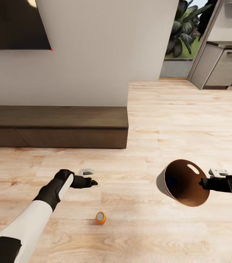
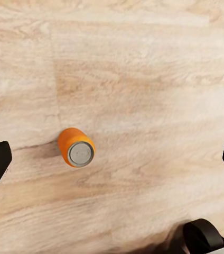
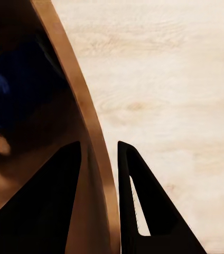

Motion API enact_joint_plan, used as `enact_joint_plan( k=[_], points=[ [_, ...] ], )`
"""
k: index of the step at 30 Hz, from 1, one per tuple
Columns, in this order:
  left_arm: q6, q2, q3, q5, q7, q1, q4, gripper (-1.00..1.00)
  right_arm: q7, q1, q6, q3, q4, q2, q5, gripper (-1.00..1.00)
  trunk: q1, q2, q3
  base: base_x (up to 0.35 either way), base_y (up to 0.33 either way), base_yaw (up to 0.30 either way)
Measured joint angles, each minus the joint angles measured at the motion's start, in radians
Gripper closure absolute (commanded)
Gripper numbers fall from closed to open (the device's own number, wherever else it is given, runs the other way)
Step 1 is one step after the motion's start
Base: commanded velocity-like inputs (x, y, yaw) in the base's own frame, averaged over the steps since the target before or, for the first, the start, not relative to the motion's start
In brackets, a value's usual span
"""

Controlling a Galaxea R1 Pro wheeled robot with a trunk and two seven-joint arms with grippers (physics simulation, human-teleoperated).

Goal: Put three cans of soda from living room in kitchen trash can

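One can of soda point(image 1: 100, 217) stands on the living-room floor beneath the wide-open, empty left gripper point(image 2: 112, 159); right gripper point(image 1: 203, 182) jaws pinch the trash can point(image 1: 183, 182) rim; something blue visibly binned

My black left gripper point(image 2: 112, 159) cut to two fingertips at the wrist view's edges, dark wall screen point(image 1: 15, 23) cropped at the head view's corner, copper-lined grey bucket's point(image 1: 183, 182) bottom hidden in shadow.

One small orange soda can point(image 1: 100, 217) point(image 2: 76, 147) with a silver-grey end stands upright on the light wood floor. My right gripper point(image 1: 203, 183) holds the round pale grey trash can point(image 1: 183, 182) point(image 3: 64, 106), glossy copper-brown inside, tilted, by its rim.
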Motion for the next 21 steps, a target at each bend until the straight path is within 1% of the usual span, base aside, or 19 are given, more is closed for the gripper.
enact_joint_plan(
  k=[4,7,15,17,21],
  points=[
    [-0.015,0.000,-0.003,-0.001,0.001,-0.002,0.001,-1.00,-0.002,-0.004,0.006,0.002,0.015,-0.006,-0.016,1.00,0.015,-0.028,-0.019,0.000,0.000,0.000],
    [-0.024,0.000,-0.005,-0.001,0.002,-0.002,0.002,-1.00,-0.005,-0.006,0.004,0.003,0.021,-0.008,-0.007,1.00,0.027,-0.049,-0.033,0.000,0.000,0.000],
    [-0.031,0.000,-0.007,-0.002,0.008,-0.003,0.002,-1.00,-0.008,-0.007,0.006,0.003,0.025,-0.010,-0.009,1.00,0.058,-0.105,-0.070,0.000,0.000,0.000],
    [-0.031,0.000,-0.006,-0.002,0.035,-0.003,0.002,-1.00,-0.007,-0.007,0.006,0.003,0.025,-0.010,-0.010,1.00,0.065,-0.119,-0.080,0.000,0.000,0.000],
    [-0.033,0.000,-0.006,-0.002,0.060,-0.003,0.002,-1.00,-0.010,-0.012,0.005,0.003,0.025,-0.010,-0.007,1.00,0.081,-0.147,-0.098,0.000,0.000,0.000]
  ],
)
